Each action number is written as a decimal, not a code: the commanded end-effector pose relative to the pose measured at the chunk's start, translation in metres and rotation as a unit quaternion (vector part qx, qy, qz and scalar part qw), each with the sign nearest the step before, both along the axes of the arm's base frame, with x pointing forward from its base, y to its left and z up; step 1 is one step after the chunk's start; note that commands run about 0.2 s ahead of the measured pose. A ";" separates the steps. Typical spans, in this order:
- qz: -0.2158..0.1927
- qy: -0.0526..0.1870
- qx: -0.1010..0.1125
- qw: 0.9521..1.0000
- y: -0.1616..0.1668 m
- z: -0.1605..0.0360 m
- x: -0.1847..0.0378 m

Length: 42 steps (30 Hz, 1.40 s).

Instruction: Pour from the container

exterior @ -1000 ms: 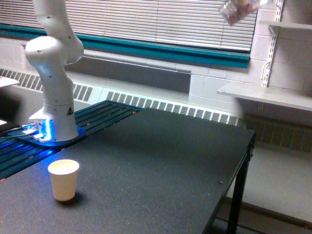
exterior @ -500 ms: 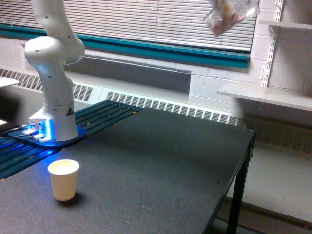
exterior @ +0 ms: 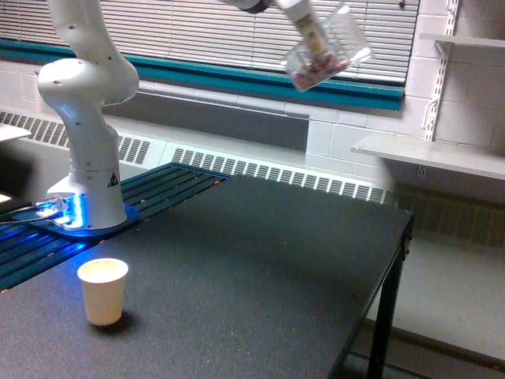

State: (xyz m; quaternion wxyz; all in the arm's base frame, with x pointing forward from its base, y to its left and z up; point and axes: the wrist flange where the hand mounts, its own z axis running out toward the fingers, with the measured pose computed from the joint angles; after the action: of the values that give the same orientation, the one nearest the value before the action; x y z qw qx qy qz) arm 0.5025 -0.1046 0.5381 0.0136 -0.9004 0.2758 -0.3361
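On the exterior view's left, the paper cup (exterior: 103, 290) stands on the table (exterior: 260, 268). High above and well apart to its right, the claw (exterior: 314, 35) grasps the container (exterior: 326, 52), candies inside. It has come down leftward, toward the cup, so pouring likely remains ahead.

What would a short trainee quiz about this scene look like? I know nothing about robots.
1. True or false: the clear container is held high above the black table.
2. Where does the paper cup stand? A) near the robot base, B) on the wall shelf, C) under the container.
3. What shows inside the container?

Key:
1. True; the gripper holds it tilted.
2. A.
3. Small reddish-pink pieces, gathered at its lower end.
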 end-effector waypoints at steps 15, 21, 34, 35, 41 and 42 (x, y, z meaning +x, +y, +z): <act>-0.030 0.043 -0.051 0.997 -0.085 -0.049 -0.116; -0.032 0.064 -0.063 0.995 -0.095 -0.070 -0.149; -0.037 0.097 -0.082 0.991 -0.105 -0.095 -0.196; -0.038 0.101 -0.083 0.991 -0.105 -0.097 -0.199; -0.042 0.112 -0.093 0.988 -0.108 -0.105 -0.215; -0.044 0.114 -0.094 0.988 -0.108 -0.106 -0.217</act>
State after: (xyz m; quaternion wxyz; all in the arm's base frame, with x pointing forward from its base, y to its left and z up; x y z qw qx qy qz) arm 0.2985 -0.2072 0.4366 -0.1040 -0.9156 0.2858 -0.2631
